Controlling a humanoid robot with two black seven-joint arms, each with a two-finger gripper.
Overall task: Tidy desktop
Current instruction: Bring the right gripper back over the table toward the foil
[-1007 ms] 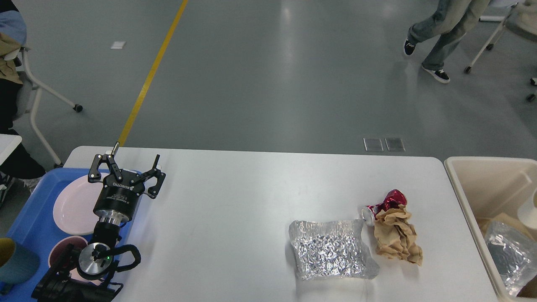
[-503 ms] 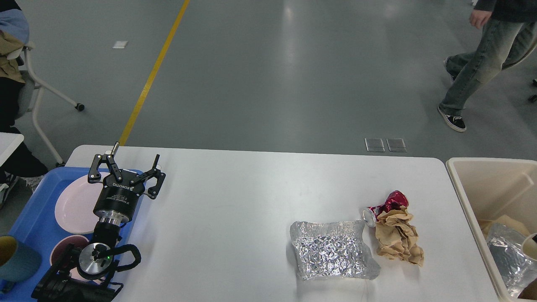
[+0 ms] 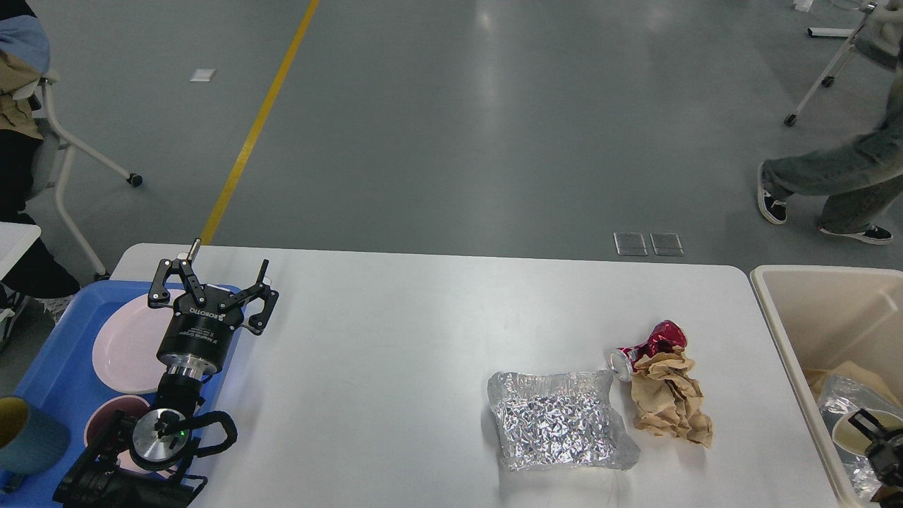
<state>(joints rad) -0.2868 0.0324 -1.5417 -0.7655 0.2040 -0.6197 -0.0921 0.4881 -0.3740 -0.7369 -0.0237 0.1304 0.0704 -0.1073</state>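
The white desktop (image 3: 395,367) carries a crumpled silver foil bag (image 3: 557,423), a wad of brown paper (image 3: 667,402) and a crushed red can (image 3: 652,342), all grouped at the right front. My left gripper (image 3: 217,271) is open and empty, pointing level over the desktop's left edge beside the blue tray (image 3: 56,367). My right gripper (image 3: 875,434) shows only partly at the lower right, inside the beige bin (image 3: 776,310), with a finger across the rim of a white cup (image 3: 850,432).
The blue tray holds a pink plate (image 3: 123,349), a pink bowl (image 3: 106,420) and a teal cup (image 3: 28,444). The bin also holds foil (image 3: 839,402) and brown paper. A person (image 3: 832,176) walks on the floor at the far right.
The white cup has gone down and leftward into the bin, and my right gripper has come into view with it. The left arm has not moved. The person has walked to the right.
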